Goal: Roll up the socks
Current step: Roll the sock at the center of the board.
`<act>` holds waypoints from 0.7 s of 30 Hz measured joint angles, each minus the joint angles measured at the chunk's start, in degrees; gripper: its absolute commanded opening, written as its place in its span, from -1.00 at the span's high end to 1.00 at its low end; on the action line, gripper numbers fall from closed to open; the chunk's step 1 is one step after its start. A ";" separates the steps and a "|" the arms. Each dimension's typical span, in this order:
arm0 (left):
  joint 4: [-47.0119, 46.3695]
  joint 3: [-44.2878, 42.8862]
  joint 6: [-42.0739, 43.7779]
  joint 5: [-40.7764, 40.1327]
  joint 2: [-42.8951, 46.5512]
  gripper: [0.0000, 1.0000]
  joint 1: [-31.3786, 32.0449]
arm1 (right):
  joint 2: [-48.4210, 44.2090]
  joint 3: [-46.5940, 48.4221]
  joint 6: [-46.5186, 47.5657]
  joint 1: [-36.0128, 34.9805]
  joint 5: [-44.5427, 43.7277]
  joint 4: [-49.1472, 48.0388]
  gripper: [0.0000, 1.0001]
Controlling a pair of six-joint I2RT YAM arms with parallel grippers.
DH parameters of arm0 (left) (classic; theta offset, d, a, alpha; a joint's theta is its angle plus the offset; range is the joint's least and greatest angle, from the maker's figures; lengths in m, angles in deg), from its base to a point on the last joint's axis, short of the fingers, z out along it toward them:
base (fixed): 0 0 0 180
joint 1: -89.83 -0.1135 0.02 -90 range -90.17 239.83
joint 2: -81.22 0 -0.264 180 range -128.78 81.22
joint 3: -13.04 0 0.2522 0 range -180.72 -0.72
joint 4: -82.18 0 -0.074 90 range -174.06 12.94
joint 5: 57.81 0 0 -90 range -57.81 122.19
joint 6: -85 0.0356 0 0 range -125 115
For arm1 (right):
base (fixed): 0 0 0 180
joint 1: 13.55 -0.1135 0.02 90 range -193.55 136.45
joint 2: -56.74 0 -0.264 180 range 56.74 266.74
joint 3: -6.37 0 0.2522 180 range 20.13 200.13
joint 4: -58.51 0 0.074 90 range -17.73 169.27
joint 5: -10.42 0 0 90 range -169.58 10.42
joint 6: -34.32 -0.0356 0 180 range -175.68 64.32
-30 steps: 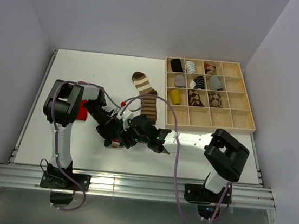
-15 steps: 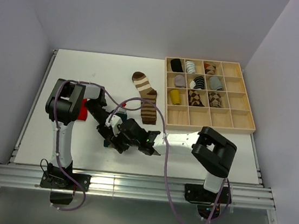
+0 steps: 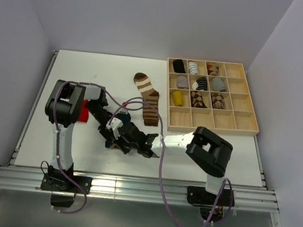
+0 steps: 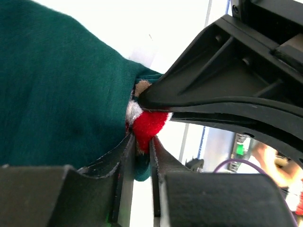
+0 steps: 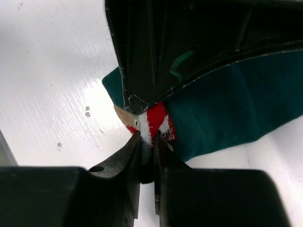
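The dark teal sock point(image 4: 57, 94) lies on the white table point(image 3: 79, 71), mostly hidden under both grippers in the top view. My left gripper point(image 4: 141, 142) is shut on its small red-and-white figure point(image 4: 147, 124). My right gripper point(image 5: 147, 141) comes in from the opposite side and is shut on the same figure point(image 5: 156, 118), tip to tip with the left gripper point(image 5: 156, 52). The teal sock point(image 5: 227, 104) spreads to the right in the right wrist view. The brown-and-cream striped sock point(image 3: 147, 99) lies flat further back. The red sock point(image 3: 83, 114) sits beside the left arm.
A wooden compartment tray point(image 3: 247, 122) stands at the back right, with several rolled sock bundles in its upper cells. The right arm point(image 3: 207, 151) stretches left across the front of the table. Cables loop over both arms.
My right gripper has come down beside the left gripper and has shut on the teal sock's figure. The left arm has barely moved.
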 measured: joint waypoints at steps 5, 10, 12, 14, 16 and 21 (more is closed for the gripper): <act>-5.84 2.05 -3.32 -1.09 6.75 0.49 -0.26 | 0.33 1.18 -2.78 1.66 1.81 1.07 0.88; -14.01 4.33 -9.94 -1.27 16.50 0.50 -1.40 | 0.57 1.64 -6.16 4.39 7.28 2.43 0.89; -18.60 6.10 -13.66 -1.36 20.24 0.51 -2.32 | 0.59 1.62 -7.45 5.55 10.27 2.64 0.90; -23.37 8.70 -17.38 -1.55 23.74 0.53 -3.56 | 0.61 1.60 -8.92 7.10 14.29 2.82 0.89; -28.96 12.44 -21.07 -2.80 28.13 0.53 -5.07 | 0.90 1.70 -11.10 9.27 19.02 3.58 0.89; -43.17 23.41 -28.37 -8.92 42.56 0.49 -5.88 | 5.31 6.23 -16.57 15.89 30.38 8.09 0.89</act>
